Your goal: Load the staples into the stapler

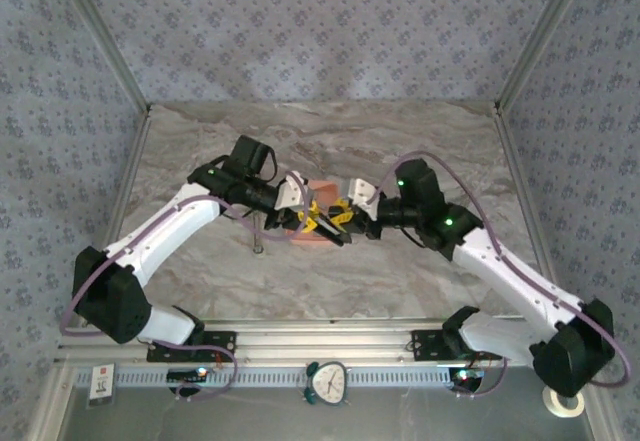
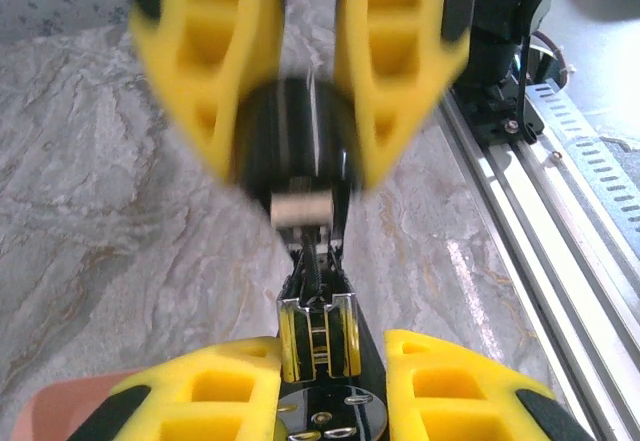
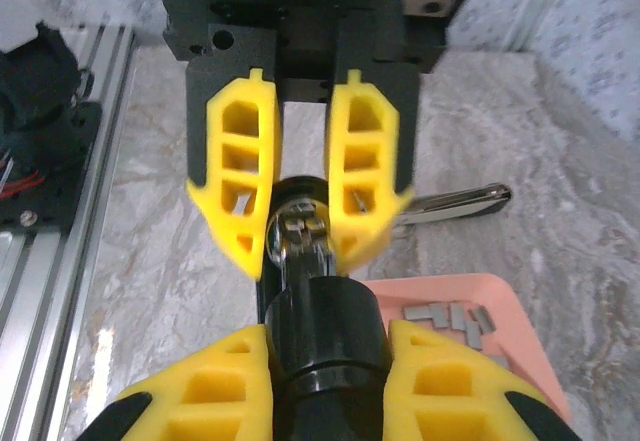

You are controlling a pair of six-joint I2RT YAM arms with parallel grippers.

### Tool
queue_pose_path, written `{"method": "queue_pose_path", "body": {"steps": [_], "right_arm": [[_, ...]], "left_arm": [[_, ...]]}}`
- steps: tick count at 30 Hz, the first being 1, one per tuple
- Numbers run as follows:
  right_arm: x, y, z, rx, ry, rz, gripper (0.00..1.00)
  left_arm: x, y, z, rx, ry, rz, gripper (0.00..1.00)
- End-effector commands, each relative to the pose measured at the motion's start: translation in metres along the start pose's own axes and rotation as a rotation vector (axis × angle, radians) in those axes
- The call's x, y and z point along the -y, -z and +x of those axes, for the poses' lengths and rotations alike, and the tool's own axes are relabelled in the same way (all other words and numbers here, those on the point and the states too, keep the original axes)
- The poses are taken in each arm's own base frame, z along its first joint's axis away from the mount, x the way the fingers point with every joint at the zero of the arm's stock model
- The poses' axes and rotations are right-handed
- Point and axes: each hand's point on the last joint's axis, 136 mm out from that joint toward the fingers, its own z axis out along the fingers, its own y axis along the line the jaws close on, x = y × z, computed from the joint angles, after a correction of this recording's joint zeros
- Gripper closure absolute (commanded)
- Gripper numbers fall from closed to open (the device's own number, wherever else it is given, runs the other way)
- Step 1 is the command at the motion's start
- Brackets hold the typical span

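Setting: a grey-veined marble counter [image 1: 400, 141], boxed in by floral-papered walls [image 1: 320, 31].
Count: two arms; two claws, the left claw [image 3: 303, 244] and the right claw [image 3: 325, 346]; one black stapler [image 3: 322, 306]; one salmon-pink tray [image 3: 470, 283]; one silver metal piece [image 3: 455, 201] lying on the counter to the left of the left claw.
Staples [image 3: 450, 316]: short grey strips lying loose in the tray near the right claw. At least five can be made out.
Arms: both bend in from the near edge, elbows out, with wrists turned to face each other at mid-counter over the tray.
Right claw: closed on the stapler's thick black body.
Left claw: closed on the stapler's narrow metal end — its staple channel shows between the fingers.
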Motion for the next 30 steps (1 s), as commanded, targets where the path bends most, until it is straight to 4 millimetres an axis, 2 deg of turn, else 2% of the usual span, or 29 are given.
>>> {"method": "queue_pose_path", "body": {"steps": [1,8,12,18,25,30], "right_arm": [[0.011,0.025,-0.001,0.064,-0.056,0.076,0.94],[0.032,0.06,0.02,0.117,-0.153,0.232,0.94],[0.043,0.074,0.044,0.131,-0.247,0.32,0.94],[0.057,0.088,0.075,0.173,-0.364,0.437,0.94],[0.063,0.092,0.11,0.152,-0.479,0.521,0.94],[0.066,0.093,0.121,0.151,-0.53,0.556,0.94]], "left_arm": [[-0.007,0.026,-0.01,0.057,0.028,-0.061,1.0],[-0.016,0.054,-0.022,0.151,0.066,-0.129,1.0],[-0.021,0.072,-0.039,0.239,0.081,-0.147,1.0],[-0.027,0.095,-0.062,0.323,0.077,-0.179,1.0],[-0.033,0.116,-0.086,0.371,0.051,-0.225,1.0],[-0.038,0.124,-0.097,0.402,0.046,-0.255,1.0]]}}
